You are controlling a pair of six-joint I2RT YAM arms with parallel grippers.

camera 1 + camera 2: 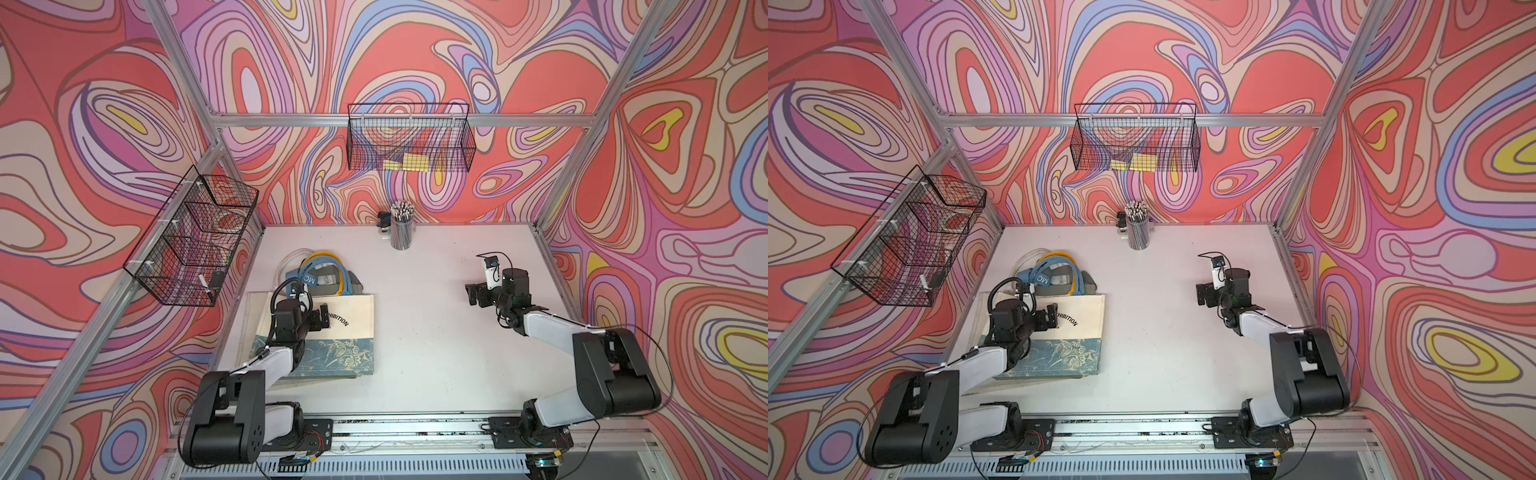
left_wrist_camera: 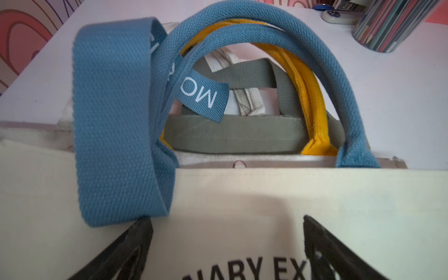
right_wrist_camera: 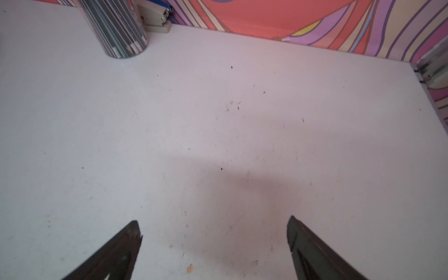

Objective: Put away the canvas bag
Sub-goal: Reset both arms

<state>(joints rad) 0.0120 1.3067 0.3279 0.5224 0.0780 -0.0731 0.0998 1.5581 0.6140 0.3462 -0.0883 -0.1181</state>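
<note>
Item: canvas bag (image 1: 353,316), cream with a blue patterned base, lying flat atop a pile of other bags (image 2: 230,135) by the table's (image 1: 436,332) left edge. Left gripper (image 2: 226,220) above its printed face, jaws spread wide, gripping nothing. Right gripper (image 3: 213,220) over bare tabletop toward the right edge, likewise wide and empty. Status: bag apparently stowed, unheld; only arm withdrawal seems outstanding.

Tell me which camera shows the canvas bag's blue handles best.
The left wrist view: the blue handles fill the frame, with the weave and white lettering sharp. In both top views the handles are small and distant. The right wrist view shows the table and pencil cup, not the handles.
</note>
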